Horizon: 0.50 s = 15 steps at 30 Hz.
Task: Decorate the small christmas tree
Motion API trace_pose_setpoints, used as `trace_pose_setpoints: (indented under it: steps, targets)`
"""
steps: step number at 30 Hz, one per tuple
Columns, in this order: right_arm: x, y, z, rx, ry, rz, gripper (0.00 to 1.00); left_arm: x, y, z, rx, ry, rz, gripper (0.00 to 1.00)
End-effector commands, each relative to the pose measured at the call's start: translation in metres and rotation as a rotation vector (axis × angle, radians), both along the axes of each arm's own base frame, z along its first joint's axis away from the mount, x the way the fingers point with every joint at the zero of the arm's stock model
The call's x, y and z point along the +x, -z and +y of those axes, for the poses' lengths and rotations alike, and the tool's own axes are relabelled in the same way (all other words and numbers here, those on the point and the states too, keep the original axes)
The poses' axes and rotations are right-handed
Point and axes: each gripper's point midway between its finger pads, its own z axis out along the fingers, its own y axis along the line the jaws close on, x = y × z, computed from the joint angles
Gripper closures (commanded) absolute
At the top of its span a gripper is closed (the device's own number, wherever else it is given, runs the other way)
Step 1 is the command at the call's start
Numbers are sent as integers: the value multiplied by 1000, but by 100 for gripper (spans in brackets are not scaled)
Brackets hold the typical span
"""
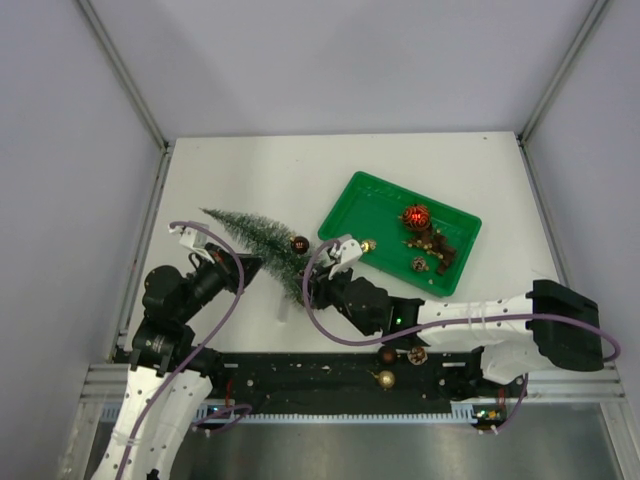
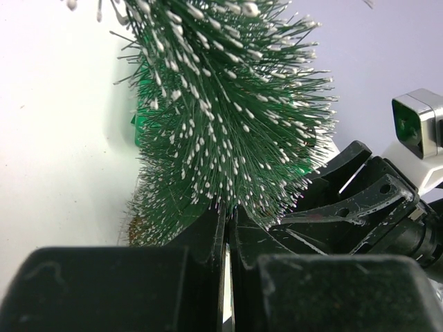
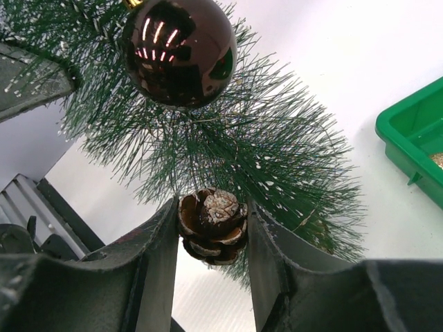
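Bright even light, soft shadows; glare streaks on the bauble (image 3: 178,52).

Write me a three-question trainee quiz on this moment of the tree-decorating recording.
1. True or false: the fingers of the right gripper hold a pine cone at the bristles of the small christmas tree.
2. Which ornament already sits on the tree? A) a shiny dark brown bauble B) a blue star C) a white ribbon
3. Fill in: the red glitter ball lies in the green ____.

Key: 1 true; 2 A; 3 tray, the green tray beyond the right arm.
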Motion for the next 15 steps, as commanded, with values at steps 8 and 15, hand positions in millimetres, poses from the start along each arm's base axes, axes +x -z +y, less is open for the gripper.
trace_pose_setpoints:
  steps: [8,15]
  targets:
    - [-8,-24,-15,57,14,53,46,-13,-7,3,-16,4,-67,100]
    - [-11,-26,-39,36,41,79,41,-12,-6,3,-9,-1,-67,100]
